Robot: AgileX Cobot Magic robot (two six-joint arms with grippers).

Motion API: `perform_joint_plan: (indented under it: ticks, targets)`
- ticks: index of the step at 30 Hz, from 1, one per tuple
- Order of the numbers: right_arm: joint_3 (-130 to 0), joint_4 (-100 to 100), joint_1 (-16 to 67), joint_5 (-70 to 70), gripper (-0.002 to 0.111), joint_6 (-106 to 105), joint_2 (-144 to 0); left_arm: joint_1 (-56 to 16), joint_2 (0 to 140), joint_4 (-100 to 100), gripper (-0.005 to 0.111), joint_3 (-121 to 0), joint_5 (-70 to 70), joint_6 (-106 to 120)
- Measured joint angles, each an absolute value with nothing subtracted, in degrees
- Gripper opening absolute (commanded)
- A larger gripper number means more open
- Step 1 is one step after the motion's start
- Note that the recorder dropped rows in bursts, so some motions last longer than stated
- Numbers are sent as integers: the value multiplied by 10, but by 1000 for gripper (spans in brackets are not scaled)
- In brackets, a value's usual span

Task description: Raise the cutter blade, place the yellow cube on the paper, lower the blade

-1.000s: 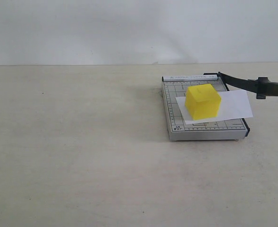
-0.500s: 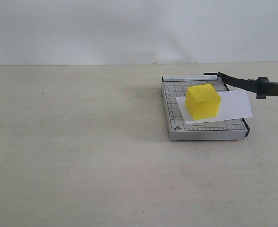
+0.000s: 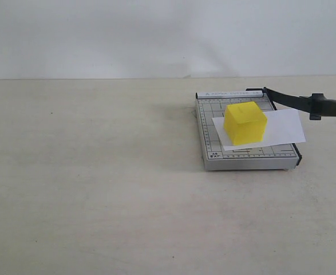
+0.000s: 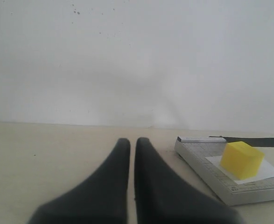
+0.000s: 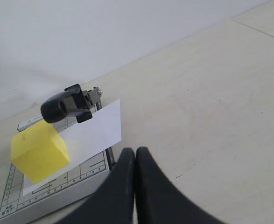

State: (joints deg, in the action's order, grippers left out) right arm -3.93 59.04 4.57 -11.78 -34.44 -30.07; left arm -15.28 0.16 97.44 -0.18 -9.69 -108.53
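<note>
The yellow cube (image 3: 245, 122) sits on the white paper (image 3: 283, 127), which lies across the grey gridded board (image 3: 210, 143). The cutter blade (image 3: 296, 101) stands raised off the board, its thick handle end (image 3: 330, 107) out past the board's right side. Neither gripper shows in the exterior view. In the left wrist view my left gripper (image 4: 132, 142) is shut and empty, well short of the board (image 4: 197, 156) and cube (image 4: 241, 159). In the right wrist view my right gripper (image 5: 135, 151) is shut and empty beside the board's corner (image 5: 80, 175), near the paper (image 5: 97, 130), cube (image 5: 39, 150) and blade handle (image 5: 64, 106).
The board rests on a pale beige tabletop (image 3: 99, 172) with a plain white wall (image 3: 156, 34) behind it. A table seam (image 5: 263, 30) runs across the far corner in the right wrist view.
</note>
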Motion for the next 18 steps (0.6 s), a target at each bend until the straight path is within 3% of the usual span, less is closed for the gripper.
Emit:
perform_joint_plan:
  ticks: [14,18]
  targets:
    - [-39,590,46,-118,0,-344,-301,-153,2,972,4,-2,-97,-1078]
    - [-39,590,46,-118,0,-344,-301,-153,2,898,4,-2,-96,-933]
